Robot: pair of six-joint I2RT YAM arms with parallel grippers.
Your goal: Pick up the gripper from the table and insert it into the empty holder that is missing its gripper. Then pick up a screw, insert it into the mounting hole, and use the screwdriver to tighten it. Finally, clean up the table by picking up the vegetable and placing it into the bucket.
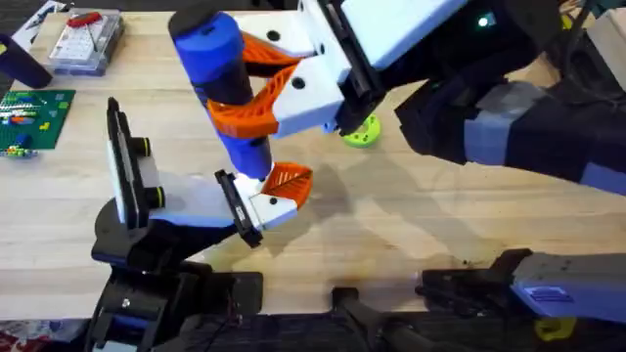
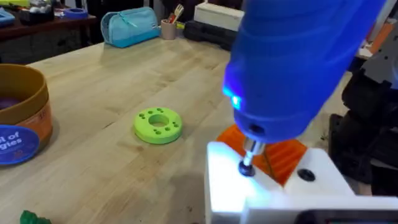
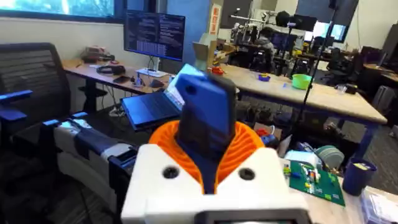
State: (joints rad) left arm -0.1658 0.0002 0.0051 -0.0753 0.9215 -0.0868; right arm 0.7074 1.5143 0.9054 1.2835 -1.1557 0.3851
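My right gripper (image 1: 249,98) reaches across the table (image 1: 440,215) and is shut on the blue screwdriver (image 1: 220,59), its orange pads wrapped round the barrel (image 3: 205,112). The screwdriver (image 2: 298,56) stands nearly upright with a blue light lit. Its silver tip rests on a dark screw head in the white holder (image 2: 224,186). That holder (image 1: 269,207) sits on a black bracket at my left gripper (image 1: 279,196), with the orange ribbed gripper (image 1: 290,181) seated in it. The orange bucket (image 2: 18,124) stands off to one side, and a corner of the dark-green vegetable (image 2: 34,218) lies close to it.
A lime-green disc with holes (image 1: 360,132) lies just beyond the holder. A clear box with a red tool (image 1: 83,39) and a green circuit board (image 1: 34,117) are at the far left. A black plate with yellow knobs (image 1: 127,171) stands left of the holder.
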